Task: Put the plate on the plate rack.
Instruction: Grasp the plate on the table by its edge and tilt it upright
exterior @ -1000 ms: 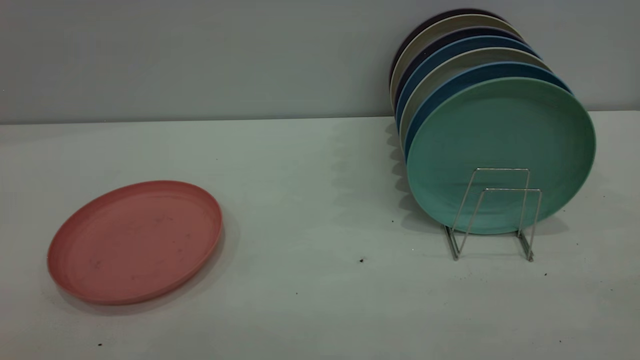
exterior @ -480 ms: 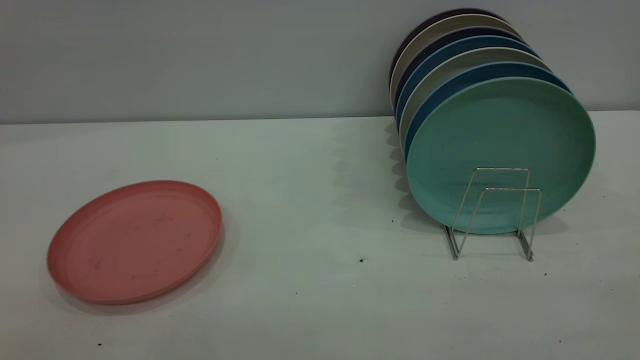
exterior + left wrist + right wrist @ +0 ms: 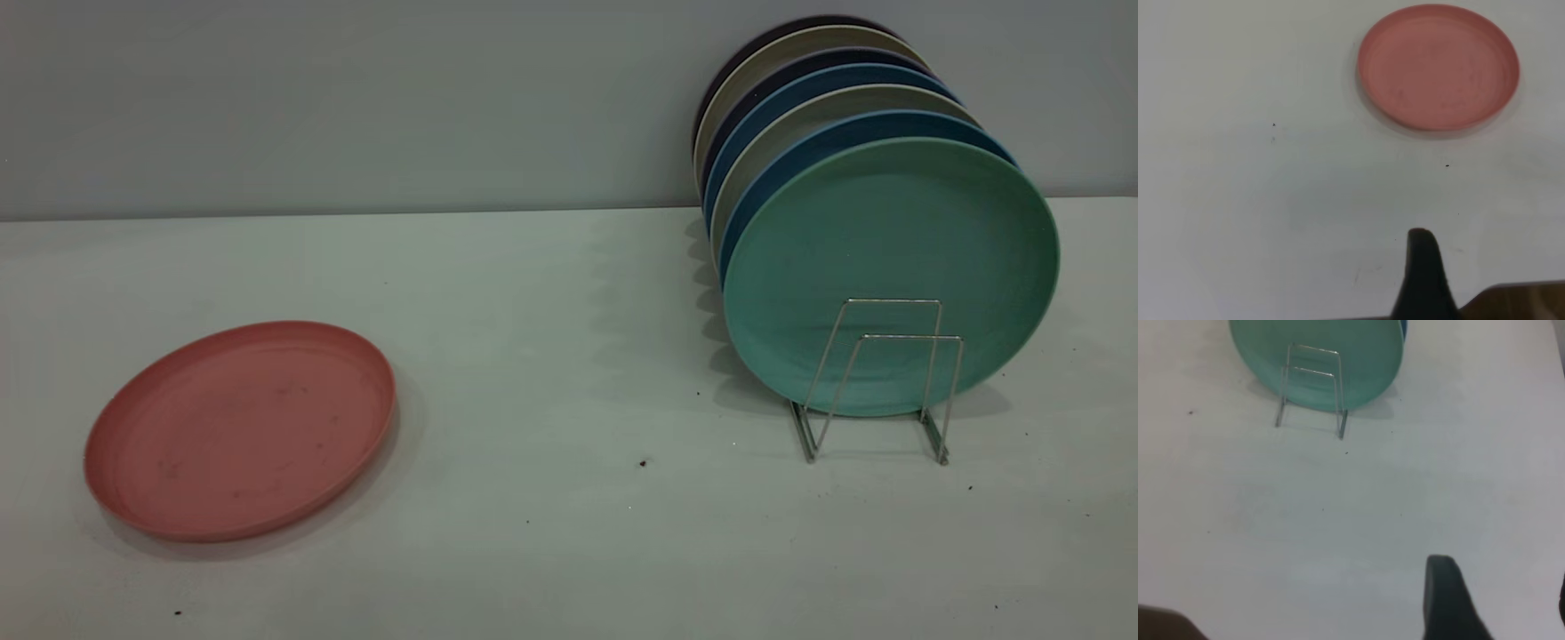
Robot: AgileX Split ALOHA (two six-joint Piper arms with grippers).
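I see the plate (image 3: pixel 240 431) lying flat, face up, on the counter (image 3: pixel 551 356), well apart from the plate rack (image 3: pixel 880 382) and to its left in the exterior view; nothing touches it; faint dark scuffs mark its inner face. From the left wrist camera the plate (image 3: pixel 1438 65) sits well ahead of the left end effector (image 3: pixel 1425 280), of which I see only one dark finger tip high over the bare counter, so I cannot tell how wide it stands. The plate rack holds a row of upright plates; the mint-green plate (image 3: pixel 889 267) is the frontmost, with two free wire loops in front of it. The right end effector (image 3: pixel 1448 597) hangs above the counter well short of the plate rack (image 3: pixel 1311 383); its opening I cannot tell either.
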